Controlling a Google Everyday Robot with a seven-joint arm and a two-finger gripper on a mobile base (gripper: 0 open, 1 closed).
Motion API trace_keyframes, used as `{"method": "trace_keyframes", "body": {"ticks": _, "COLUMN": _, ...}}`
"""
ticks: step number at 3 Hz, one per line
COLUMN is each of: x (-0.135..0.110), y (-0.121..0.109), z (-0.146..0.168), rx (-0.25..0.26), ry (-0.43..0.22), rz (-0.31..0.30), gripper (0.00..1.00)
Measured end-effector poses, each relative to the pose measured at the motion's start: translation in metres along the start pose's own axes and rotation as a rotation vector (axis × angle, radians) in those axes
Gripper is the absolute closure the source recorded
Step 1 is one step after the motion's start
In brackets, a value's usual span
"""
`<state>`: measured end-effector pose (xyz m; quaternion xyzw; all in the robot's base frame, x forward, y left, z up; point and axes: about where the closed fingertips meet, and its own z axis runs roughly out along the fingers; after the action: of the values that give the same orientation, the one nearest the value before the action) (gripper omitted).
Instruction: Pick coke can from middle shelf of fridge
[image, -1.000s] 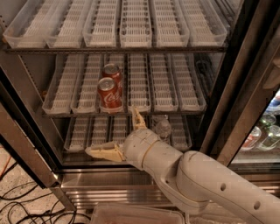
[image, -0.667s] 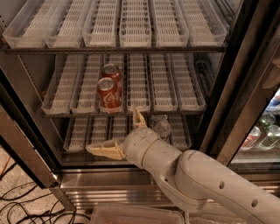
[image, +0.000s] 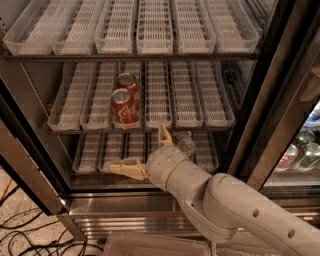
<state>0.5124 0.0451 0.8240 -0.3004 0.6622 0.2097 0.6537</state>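
The fridge (image: 150, 210) stands open with three tiers of white slotted trays. On the middle shelf (image: 200, 100), two red coke cans stand one behind the other in one lane: the front can (image: 124, 108) near the shelf's front edge, the second can (image: 128, 83) behind it. My gripper (image: 140, 150) is open and empty, with one tan finger (image: 127, 168) pointing left and the other (image: 164, 135) pointing up. It sits below and to the right of the front can, in front of the bottom shelf.
A clear plastic bottle (image: 185, 145) lies on the bottom shelf behind my wrist. The glass door's dark frame (image: 265, 110) stands at the right, with bottles (image: 300, 155) beyond it. Cables (image: 30, 235) lie on the floor at lower left.
The gripper has stayed at about the same height and shifted a little toward the cans. The cans have not moved.
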Motion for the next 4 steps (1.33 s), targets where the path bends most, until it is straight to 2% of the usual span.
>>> {"method": "trace_keyframes", "body": {"ticks": 1, "x": 0.0000, "y": -0.0088, "z": 0.0016, "rx": 0.023, "ry": -0.004, "rz": 0.003, "gripper": 0.00}}
{"method": "trace_keyframes", "body": {"ticks": 2, "x": 0.0000, "y": -0.0089, "z": 0.0016, "rx": 0.023, "ry": -0.004, "rz": 0.003, "gripper": 0.10}}
{"method": "trace_keyframes", "body": {"ticks": 3, "x": 0.0000, "y": -0.0089, "z": 0.0016, "rx": 0.023, "ry": -0.004, "rz": 0.003, "gripper": 0.28}}
{"method": "trace_keyframes", "body": {"ticks": 4, "x": 0.0000, "y": -0.0089, "z": 0.0020, "rx": 0.023, "ry": -0.004, "rz": 0.003, "gripper": 0.32}}
